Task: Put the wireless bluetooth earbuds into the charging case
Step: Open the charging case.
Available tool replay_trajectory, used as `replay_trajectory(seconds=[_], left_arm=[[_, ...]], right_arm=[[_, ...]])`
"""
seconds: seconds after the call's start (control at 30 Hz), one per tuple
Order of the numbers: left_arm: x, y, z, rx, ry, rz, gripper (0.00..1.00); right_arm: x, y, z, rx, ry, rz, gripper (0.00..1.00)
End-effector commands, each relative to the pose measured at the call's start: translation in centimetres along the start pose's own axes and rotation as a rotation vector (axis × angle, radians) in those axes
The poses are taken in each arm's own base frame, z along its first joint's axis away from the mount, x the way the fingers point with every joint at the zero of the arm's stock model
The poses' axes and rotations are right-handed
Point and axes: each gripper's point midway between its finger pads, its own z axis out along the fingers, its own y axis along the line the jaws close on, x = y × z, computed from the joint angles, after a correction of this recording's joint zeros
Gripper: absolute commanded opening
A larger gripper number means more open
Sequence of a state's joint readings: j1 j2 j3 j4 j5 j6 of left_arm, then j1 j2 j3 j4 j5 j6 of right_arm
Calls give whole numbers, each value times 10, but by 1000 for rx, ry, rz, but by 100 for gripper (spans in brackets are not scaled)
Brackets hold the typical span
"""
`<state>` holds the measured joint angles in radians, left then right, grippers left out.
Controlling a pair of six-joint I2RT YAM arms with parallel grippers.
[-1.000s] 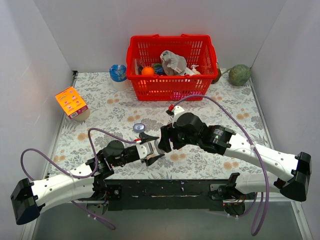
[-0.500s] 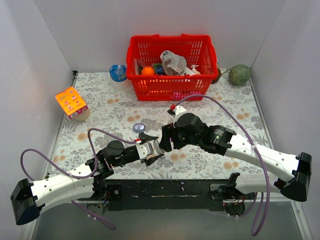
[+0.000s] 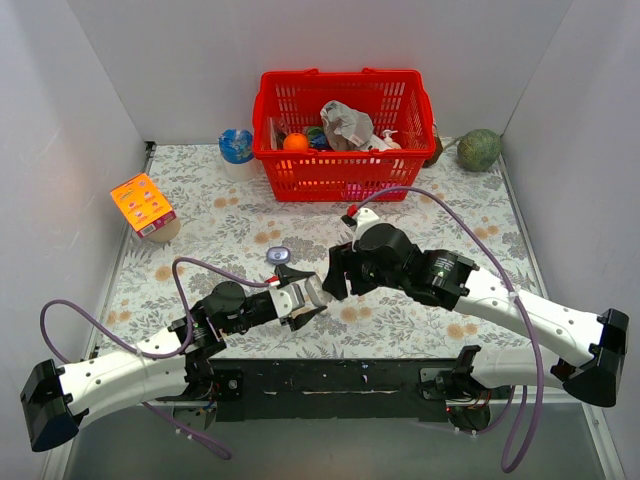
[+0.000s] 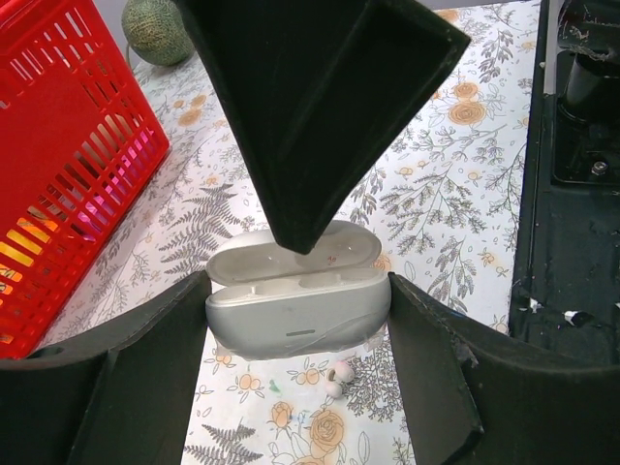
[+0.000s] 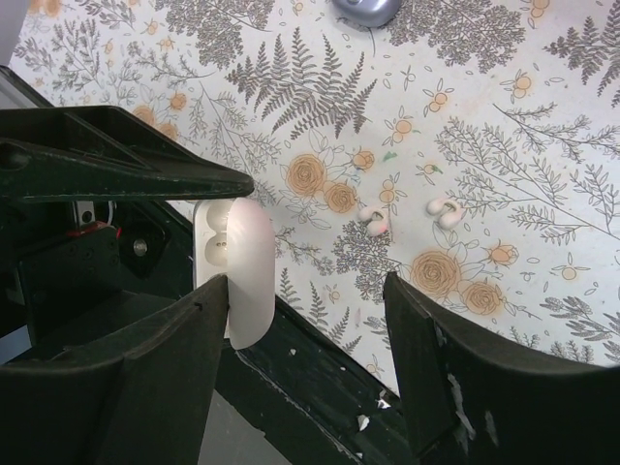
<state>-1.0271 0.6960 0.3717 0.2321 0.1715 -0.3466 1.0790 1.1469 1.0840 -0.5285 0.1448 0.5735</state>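
My left gripper [image 4: 297,291] is shut on the charging case [image 4: 291,315], a glossy white oval shell held above the mat with its lid open. The case also shows in the right wrist view [image 5: 242,262], with two empty sockets visible. My right gripper [image 5: 308,291] is open; one of its fingers [image 4: 310,107] reaches down onto the open lid. Two whitish earbuds [image 5: 373,217] [image 5: 446,209] lie on the flowered mat beyond the case. One earbud shows under the case in the left wrist view [image 4: 339,376]. In the top view both grippers meet near the front middle [image 3: 305,297] [image 3: 330,284].
A red basket [image 3: 345,178] of odds and ends stands at the back. A blue-white ball-like cup [image 3: 237,146] is to its left, an orange box [image 3: 143,205] at far left, a green ball [image 3: 479,150] at back right. A small bluish round thing [image 3: 278,256] lies near the grippers.
The right wrist has shifted slightly to the right and its gripper has turned a little over the case. The left gripper still holds the case in nearly the same place.
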Motion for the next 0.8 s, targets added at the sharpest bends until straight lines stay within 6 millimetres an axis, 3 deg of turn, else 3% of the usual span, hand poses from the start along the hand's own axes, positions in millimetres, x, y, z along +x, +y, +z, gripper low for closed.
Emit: replay_trajectory(seconds=[0.0,0.23,0.3,0.33,0.37,0.47,0.77], left_arm=[[-32,6,-2,-16,-95,24,0],[-30,7,-2,-20,-90,24,0],[-29,7,-2,-20,-87,23,0],[-30,7,-2,-21,-90,23,0],[-28,6,-2,-21,-85,23,0],[-28,7,-2,-25,-87,24,0],[-32,8,-1,-29,-99,20,0]], right_arm=[[-4,-21,-7,83,-27,7,71],[-8,-21,-11,73,-49,16,71],[-22,-9,-18,4,-124,19,71],[-20,-2,-19,-49,-127,10,72],[-32,9,-23,-103,-184,14,72],[-38,23,-31,-181,-210,6,72],[-32,33,-14,-210,-137,-1,57]])
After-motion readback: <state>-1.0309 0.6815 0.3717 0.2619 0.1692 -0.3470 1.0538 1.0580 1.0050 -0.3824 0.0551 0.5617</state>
